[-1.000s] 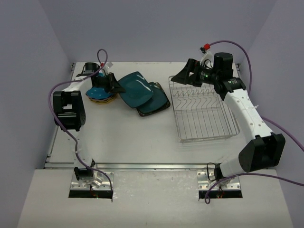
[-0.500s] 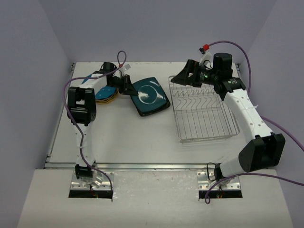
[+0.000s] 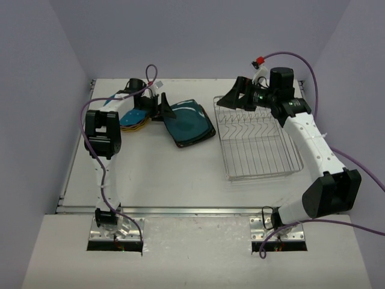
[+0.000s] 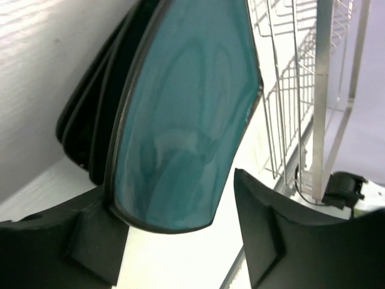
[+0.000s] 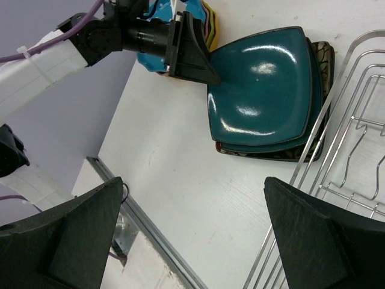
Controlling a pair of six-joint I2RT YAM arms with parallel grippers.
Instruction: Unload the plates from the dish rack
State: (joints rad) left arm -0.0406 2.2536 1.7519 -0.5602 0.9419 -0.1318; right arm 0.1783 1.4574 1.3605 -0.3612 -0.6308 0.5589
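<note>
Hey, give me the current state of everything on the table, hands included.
dish rack: no plates in it.
teal plate: lying flat on top of the square stack.
round plates: stacked beside the square stack.
left hand: open, at the teal plate's edge.
right hand: open, holding nothing.

Robot lab test cell. White table (image 3: 156, 174) boxed in by plain pale lavender walls (image 3: 36, 90) on the left, far and right sides. Two white-and-black arms, left arm (image 3: 99, 129) and right arm (image 3: 313, 144), are bolted to bare metal plates (image 3: 114, 232) at the near edge, with purple cables (image 3: 295, 55) looping loose off them. An aluminium rail (image 3: 192, 211) runs along the table's near side. Kitchenware sits as props on the bare tabletop: wire dish rack (image 3: 264, 173) right, stacked plates (image 3: 189, 119) far left of centre.
</note>
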